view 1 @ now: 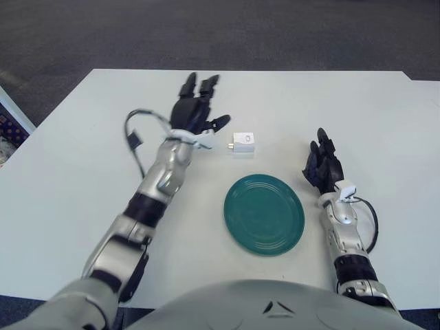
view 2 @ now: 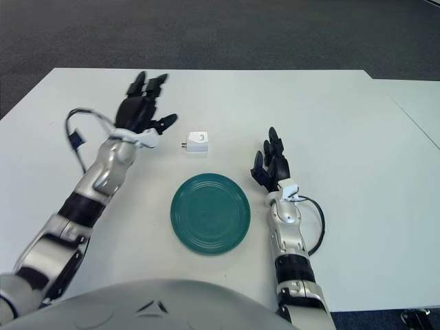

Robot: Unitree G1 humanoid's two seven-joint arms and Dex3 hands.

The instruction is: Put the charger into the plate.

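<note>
A small white charger [view 1: 243, 142] lies on the white table just beyond the far rim of a round dark green plate [view 1: 264, 214]. My left hand [view 1: 197, 104] is stretched out over the table, just left of the charger and a little beyond it, fingers spread and holding nothing. My right hand [view 1: 324, 163] shows to the right of the plate, fingers extended and empty. The plate has nothing on it.
The white table [view 1: 82, 165] spans the view, its far edge meeting dark carpet [view 1: 206, 31]. A black cable loops off my left wrist [view 1: 132, 130], and another [view 1: 371, 223] off my right forearm.
</note>
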